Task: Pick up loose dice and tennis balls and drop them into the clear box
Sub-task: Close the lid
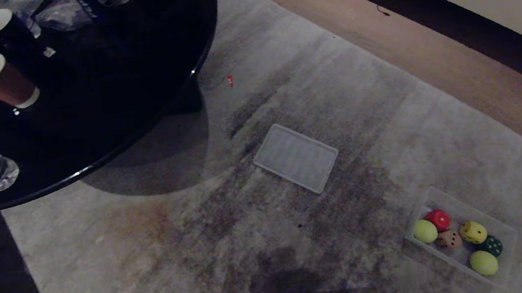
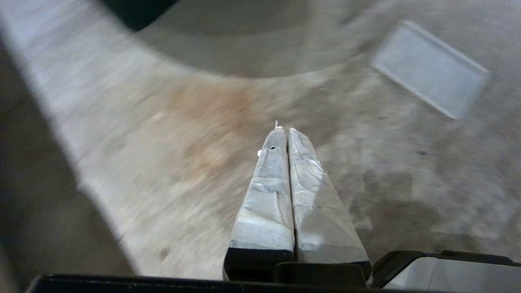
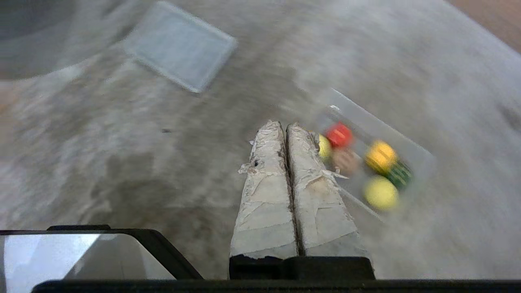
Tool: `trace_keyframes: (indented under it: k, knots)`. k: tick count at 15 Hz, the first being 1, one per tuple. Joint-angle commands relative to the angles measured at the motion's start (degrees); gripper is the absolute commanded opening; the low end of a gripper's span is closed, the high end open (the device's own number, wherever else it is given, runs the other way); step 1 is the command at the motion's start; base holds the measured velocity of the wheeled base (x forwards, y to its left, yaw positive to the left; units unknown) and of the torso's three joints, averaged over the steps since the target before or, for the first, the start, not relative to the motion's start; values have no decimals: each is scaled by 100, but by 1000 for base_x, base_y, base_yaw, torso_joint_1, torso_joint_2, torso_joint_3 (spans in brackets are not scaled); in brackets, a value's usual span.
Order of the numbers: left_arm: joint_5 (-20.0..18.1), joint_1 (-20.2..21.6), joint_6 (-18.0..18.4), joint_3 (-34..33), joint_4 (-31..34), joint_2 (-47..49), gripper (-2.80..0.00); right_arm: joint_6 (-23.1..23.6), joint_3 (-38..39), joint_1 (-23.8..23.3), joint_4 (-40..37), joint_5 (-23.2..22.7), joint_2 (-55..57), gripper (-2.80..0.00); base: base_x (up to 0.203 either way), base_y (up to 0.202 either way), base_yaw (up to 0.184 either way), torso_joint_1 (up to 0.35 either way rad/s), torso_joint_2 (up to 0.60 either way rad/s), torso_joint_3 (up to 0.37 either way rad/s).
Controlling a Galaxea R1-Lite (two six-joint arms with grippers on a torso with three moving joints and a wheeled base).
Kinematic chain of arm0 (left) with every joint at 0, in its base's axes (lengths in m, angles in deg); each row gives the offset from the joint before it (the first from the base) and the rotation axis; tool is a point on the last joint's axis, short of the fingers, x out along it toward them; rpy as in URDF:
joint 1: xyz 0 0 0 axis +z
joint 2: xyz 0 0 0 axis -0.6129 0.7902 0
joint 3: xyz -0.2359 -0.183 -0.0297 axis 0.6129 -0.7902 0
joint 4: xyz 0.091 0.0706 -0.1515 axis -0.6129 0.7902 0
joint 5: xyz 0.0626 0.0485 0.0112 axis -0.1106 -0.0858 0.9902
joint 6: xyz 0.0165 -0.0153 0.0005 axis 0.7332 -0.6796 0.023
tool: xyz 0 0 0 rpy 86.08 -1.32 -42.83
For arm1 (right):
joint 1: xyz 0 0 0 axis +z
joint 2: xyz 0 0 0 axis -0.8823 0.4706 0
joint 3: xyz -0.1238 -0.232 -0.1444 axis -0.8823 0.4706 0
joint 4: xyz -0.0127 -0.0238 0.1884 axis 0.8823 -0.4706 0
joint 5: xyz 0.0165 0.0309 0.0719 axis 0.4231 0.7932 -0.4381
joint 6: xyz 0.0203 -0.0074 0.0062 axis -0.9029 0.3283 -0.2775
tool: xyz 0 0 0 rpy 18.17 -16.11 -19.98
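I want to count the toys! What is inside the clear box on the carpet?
Inside the clear box: red die, tan die, yellow die, dark green die, and two tennis balls. Anything beneath them is covered.

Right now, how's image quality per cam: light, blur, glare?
Head view: dim but sharp; the round black table casts a wide shadow on the rug, and the pips of the dice in the clear box are readable. Left wrist view: brighter, rug smeared, left gripper crisp. Right wrist view: the same smear, dice and tennis balls soft blobs, right gripper crisp.
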Motion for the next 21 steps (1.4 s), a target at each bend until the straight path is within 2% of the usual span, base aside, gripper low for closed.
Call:
trace_keyframes:
  k: [1,5,11,18,21]
  knots:
    - [3,0,-15,-9,0,9,-280,0,62,4,-2,0,9,-280,-2,-7,169,2,2,6]
    - [3,0,-7,-9,0,9,-280,0,62,4,-2,0,9,-280,0,-6,130,0,2,4]
    - [7,0,-95,-9,-9,9,-280,0,62,4,-2,0,9,-280,0,0,0,0,0,0]
    - [12,0,-113,-9,-8,9,-280,0,62,4,-2,-3,9,-280,170,0,1,2,2,3]
    - [12,0,-113,-9,-8,9,-280,0,62,4,-2,-18,9,-280,31,0,0,1,1,2]
